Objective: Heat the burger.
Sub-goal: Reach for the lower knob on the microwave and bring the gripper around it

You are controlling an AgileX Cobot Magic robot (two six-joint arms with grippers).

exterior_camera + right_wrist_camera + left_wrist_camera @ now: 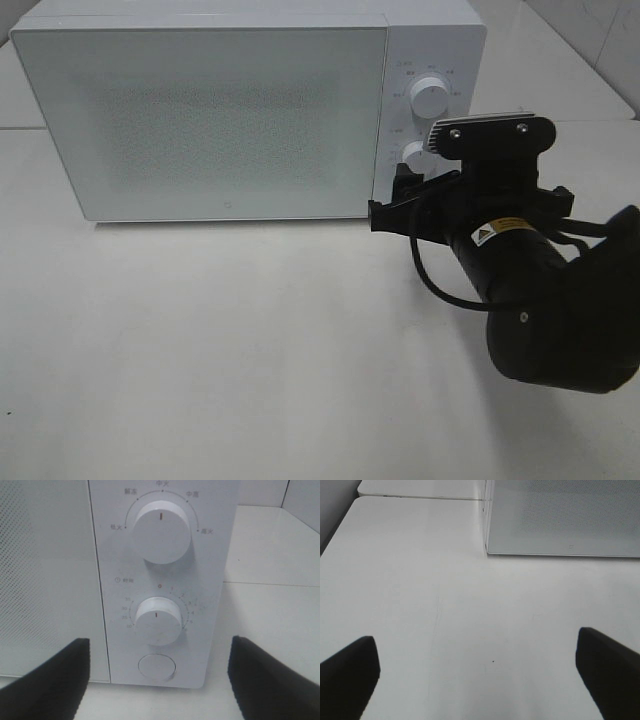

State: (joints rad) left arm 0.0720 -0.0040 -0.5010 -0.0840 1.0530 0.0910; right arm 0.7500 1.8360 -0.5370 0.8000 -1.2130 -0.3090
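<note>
Right gripper (159,642) spread wide, empty, facing timer knob (159,621); off-centre closing risks slip, wrong time. Left gripper (477,645) spread, empty. Burger unseen.

Robot test bench, white microwave (200,110), plain white table (250,350)

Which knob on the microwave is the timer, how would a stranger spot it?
Find the white microwave; its control panel runs down the right of the door. The timer dial is the middle control, smaller than the power knob above it, ringed by numbers, with a flat round button below.
</note>
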